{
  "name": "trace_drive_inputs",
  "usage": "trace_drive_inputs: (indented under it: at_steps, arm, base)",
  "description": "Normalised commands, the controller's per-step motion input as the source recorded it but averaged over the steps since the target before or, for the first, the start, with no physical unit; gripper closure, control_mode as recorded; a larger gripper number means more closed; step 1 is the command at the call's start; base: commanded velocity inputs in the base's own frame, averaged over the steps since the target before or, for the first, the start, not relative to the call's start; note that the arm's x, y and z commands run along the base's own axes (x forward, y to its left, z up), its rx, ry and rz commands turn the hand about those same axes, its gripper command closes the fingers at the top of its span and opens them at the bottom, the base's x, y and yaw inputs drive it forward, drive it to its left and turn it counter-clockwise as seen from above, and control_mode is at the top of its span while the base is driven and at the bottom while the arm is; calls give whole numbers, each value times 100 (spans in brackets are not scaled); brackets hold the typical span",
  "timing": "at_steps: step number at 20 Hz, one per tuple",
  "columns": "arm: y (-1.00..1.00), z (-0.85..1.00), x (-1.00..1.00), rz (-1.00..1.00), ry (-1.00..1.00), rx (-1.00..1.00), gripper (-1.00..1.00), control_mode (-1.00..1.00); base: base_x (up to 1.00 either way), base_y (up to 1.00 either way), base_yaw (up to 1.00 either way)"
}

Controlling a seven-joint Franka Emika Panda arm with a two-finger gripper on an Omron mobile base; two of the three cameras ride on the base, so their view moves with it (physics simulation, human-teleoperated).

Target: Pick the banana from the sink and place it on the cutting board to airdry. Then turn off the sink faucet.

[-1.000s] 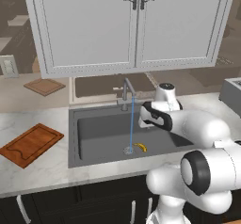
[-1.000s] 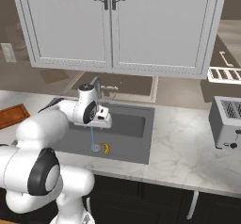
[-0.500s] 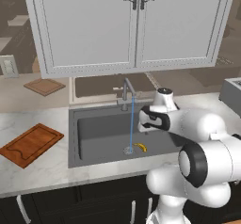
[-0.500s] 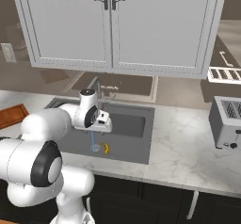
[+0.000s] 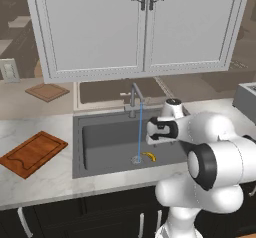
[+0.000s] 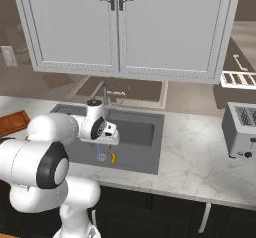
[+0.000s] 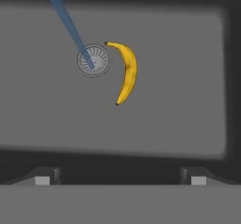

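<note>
A small yellow banana (image 7: 127, 72) lies on the floor of the dark grey sink (image 5: 100, 137), just right of the round drain (image 7: 93, 59). My gripper (image 7: 120, 178) hangs open above the basin, looking down at the banana from well above it, nothing between its fingertips (image 7: 44, 177). From the base views, the gripper (image 5: 158, 138) sits over the sink's right half, above the banana (image 5: 149, 156) (image 6: 113, 157). The faucet (image 5: 134, 98) stands behind the basin and runs a blue stream (image 5: 140, 132) onto the drain. The reddish-brown cutting board (image 5: 32, 152) lies on the counter left of the sink.
The cutting board's reflection shows in the backsplash at the back left of the counter. A toaster (image 6: 242, 129) stands on the marble counter right of the sink. White wall cabinets (image 5: 142, 27) hang above the faucet.
The hand has eased slightly left and lower over the sink. The banana lies where it was and the water keeps running.
</note>
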Motion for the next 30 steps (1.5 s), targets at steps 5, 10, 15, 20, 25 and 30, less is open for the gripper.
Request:
trace_drive_inputs:
  at_steps: [5, 10, 15, 20, 25, 30]
  arm:
    - [0, -18, 8, 0, 3, 0, -100, -100]
    - [0, -20, 9, 0, 3, 0, -100, -100]
    - [0, -16, 14, 0, 2, 0, -100, -100]
    - [0, -13, 14, 0, 3, 0, -100, -100]
    - [-1, -17, 9, 0, 3, 0, -100, -100]
    - [-2, -20, 8, 0, 2, 0, -100, -100]
  base:
    - [0, 0, 0]
    - [0, 0, 0]
    - [0, 0, 0]
    - [0, 0, 0]
    - [0, 0, 0]
    - [0, 0, 0]
